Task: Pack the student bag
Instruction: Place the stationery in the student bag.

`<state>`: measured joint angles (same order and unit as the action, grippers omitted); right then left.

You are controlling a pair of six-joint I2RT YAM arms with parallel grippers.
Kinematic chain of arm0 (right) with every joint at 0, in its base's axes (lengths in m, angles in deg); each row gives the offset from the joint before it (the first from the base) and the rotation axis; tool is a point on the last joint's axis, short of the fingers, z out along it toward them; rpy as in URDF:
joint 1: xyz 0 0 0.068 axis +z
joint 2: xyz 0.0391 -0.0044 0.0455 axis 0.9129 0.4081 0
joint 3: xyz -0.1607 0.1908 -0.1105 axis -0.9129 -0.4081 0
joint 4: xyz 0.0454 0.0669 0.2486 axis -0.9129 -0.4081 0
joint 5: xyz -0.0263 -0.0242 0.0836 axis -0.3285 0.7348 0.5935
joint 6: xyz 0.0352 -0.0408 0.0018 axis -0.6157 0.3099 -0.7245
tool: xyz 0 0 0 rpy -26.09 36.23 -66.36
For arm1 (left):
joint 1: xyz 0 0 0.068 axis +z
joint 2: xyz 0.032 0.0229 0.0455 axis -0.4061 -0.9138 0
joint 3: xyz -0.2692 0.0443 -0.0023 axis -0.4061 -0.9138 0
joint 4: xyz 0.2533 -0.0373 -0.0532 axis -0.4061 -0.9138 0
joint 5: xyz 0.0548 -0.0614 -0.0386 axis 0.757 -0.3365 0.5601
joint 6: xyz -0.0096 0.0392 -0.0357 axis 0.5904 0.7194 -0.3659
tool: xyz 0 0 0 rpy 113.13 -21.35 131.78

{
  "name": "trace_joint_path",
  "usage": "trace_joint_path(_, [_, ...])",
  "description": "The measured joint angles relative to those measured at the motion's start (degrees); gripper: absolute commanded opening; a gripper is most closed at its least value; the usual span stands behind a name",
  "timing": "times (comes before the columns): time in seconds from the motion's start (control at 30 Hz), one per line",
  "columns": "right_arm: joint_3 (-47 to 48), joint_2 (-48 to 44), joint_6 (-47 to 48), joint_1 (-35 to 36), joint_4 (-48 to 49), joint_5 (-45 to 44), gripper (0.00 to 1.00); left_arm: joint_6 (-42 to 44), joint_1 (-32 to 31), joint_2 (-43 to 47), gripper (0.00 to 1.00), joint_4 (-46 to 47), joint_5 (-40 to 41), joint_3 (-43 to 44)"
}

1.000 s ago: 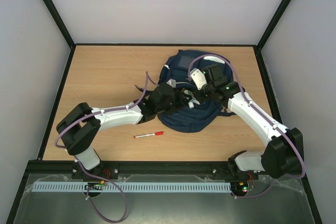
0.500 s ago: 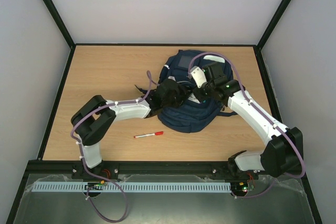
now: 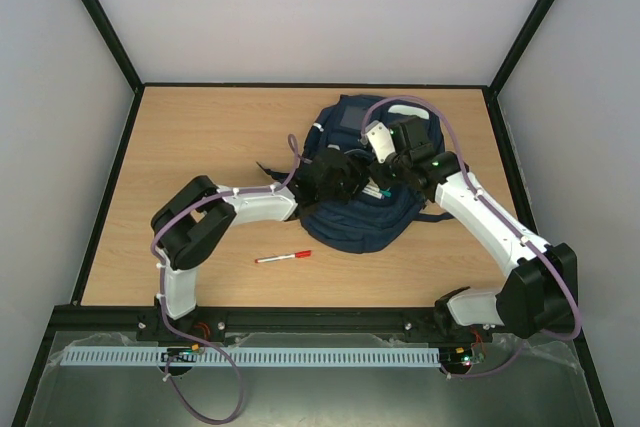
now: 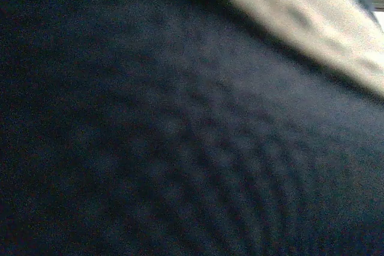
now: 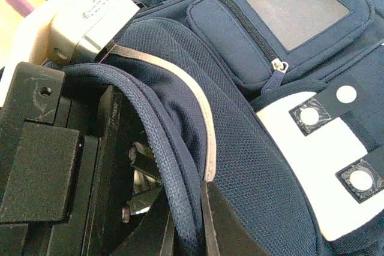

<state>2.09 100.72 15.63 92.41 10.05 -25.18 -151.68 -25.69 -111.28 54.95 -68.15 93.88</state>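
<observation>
Bag (image 3: 350, 227) navy, on table (image 3: 200, 137), just 1 o'clock of centre | left gripper (image 3: 338, 177) buried in its 9 o'clock side, grip unclear | right gripper (image 3: 386, 167) astride its rim, grip unclear | pen (image 3: 283, 257) at bag's 7 o'clock

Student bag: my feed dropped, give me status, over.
Left hand pressed into student bag, state unseen. Right hand clamped on its rim. Red pen on table, unpacked.

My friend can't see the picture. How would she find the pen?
Start at the light wooden table and find the big navy-blue fabric backpack. Nearer the robot lies a thin white pen with a red cap, the only small loose thing.
</observation>
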Motion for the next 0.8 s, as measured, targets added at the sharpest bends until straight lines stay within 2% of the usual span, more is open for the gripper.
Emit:
trace_joint_path(0.37, [0.00,-0.13,0.00,0.02,0.72,-0.20,0.01,1.77,0.07,1.75,0.54,-0.44,-0.44,-0.98])
trace_joint_path(0.47, [-0.66,-0.57,0.04,0.15,1.01,-0.35,0.01,2.47,0.07,3.45,0.55,-0.26,-2.97,-2.67])
trace_joint_path(0.63, [-5.44,-3.30,0.39,0.52,3.58,-0.94,0.01,3.89,-0.57,10.93,0.55,-0.52,-7.48,-9.70])
trace_joint_path(0.8, [-8.55,-4.31,0.35,0.52,6.03,-0.98,0.01,9.40,-2.19,22.86,0.56,-6.60,-8.81,-15.08])
